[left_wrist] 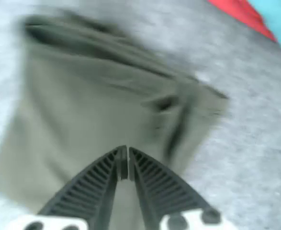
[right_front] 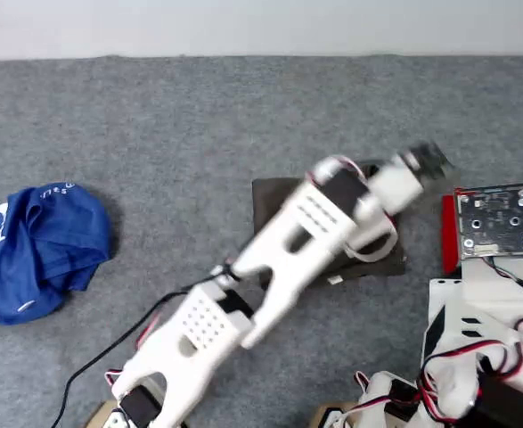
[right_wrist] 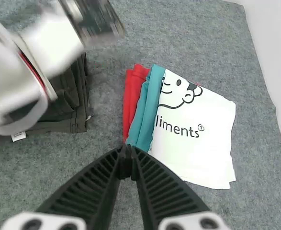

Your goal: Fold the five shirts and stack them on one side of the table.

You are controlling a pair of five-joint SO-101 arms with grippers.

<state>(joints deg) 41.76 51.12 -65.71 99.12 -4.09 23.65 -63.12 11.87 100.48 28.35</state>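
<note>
A folded dark olive shirt (right_front: 270, 201) lies mid-table, mostly covered by my left arm (right_front: 279, 259) stretched over it. My left gripper (left_wrist: 123, 155) hangs shut just above that olive shirt (left_wrist: 92, 105) with nothing in it. To the right lies a stack: a white printed shirt (right_wrist: 197, 139) on a teal one (right_wrist: 145, 115) on a red one (right_wrist: 130, 96). My right gripper (right_wrist: 126, 153) is shut and empty above the stack's near edge. A crumpled blue shirt (right_front: 38, 250) sits at the far left.
The grey felt table (right_front: 199, 116) has open room at the back and between the blue and olive shirts. The left arm's wrist (right_wrist: 30, 52) hangs close to the stack. The right arm's base and cables (right_front: 475, 357) occupy the front right corner.
</note>
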